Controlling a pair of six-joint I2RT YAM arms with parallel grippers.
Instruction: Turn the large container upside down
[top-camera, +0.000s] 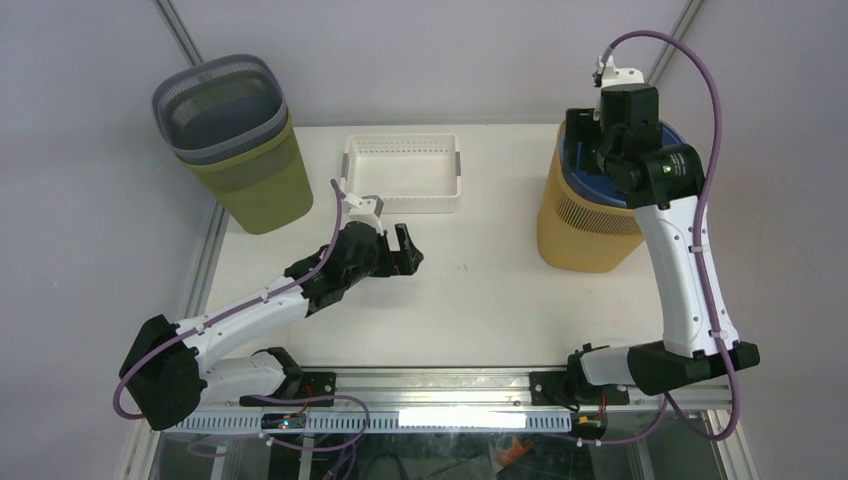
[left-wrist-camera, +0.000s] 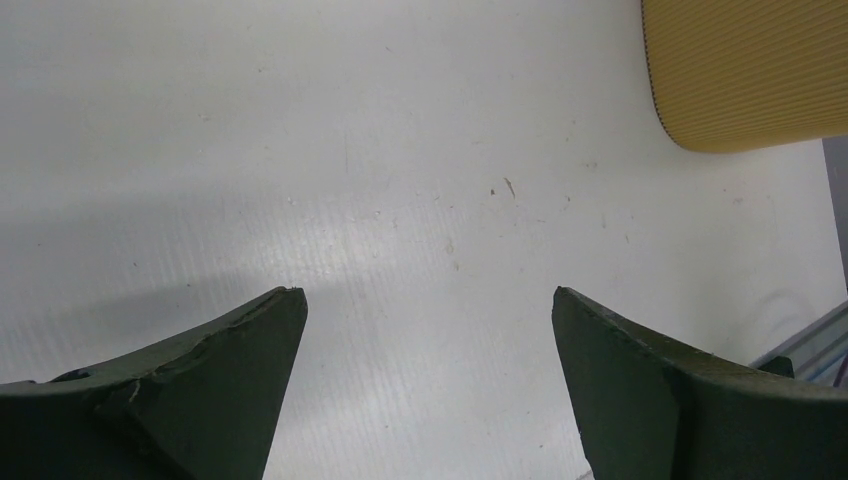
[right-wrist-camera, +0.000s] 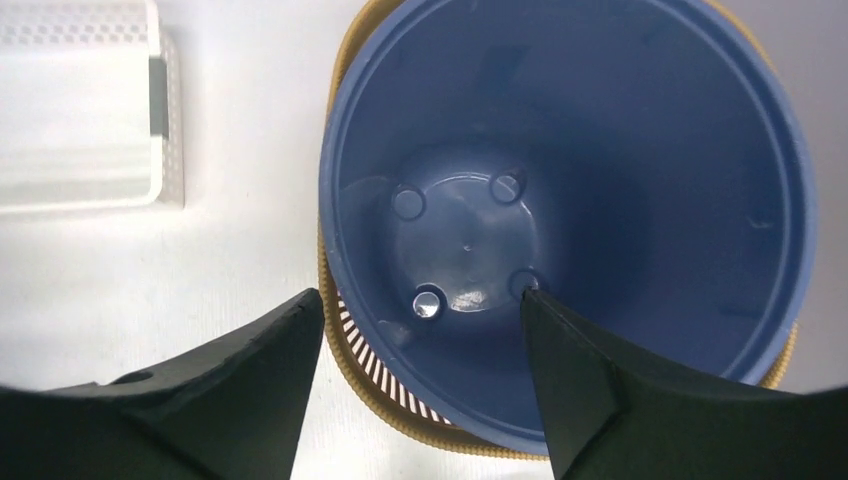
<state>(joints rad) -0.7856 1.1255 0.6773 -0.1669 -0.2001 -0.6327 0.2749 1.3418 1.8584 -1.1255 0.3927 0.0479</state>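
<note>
The large container (top-camera: 585, 235) is a tan slatted bin with a blue liner, upright at the table's right. My right gripper (right-wrist-camera: 422, 292) hangs over its near rim, open. Both fingers are above the bin, with a gap still showing beside the rim. My left gripper (top-camera: 408, 250) is open over bare table near the middle, with nothing between its fingers (left-wrist-camera: 250, 350). A corner of the tan bin (left-wrist-camera: 745, 70) shows at the top right of the left wrist view.
A green bin with a grey liner (top-camera: 245, 150) stands at the back left corner. A white perforated basket (top-camera: 402, 175) sits at the back centre, and it also shows as the white basket (right-wrist-camera: 80, 110) left of the tan bin. A metal rail (top-camera: 440, 385) runs along the near edge.
</note>
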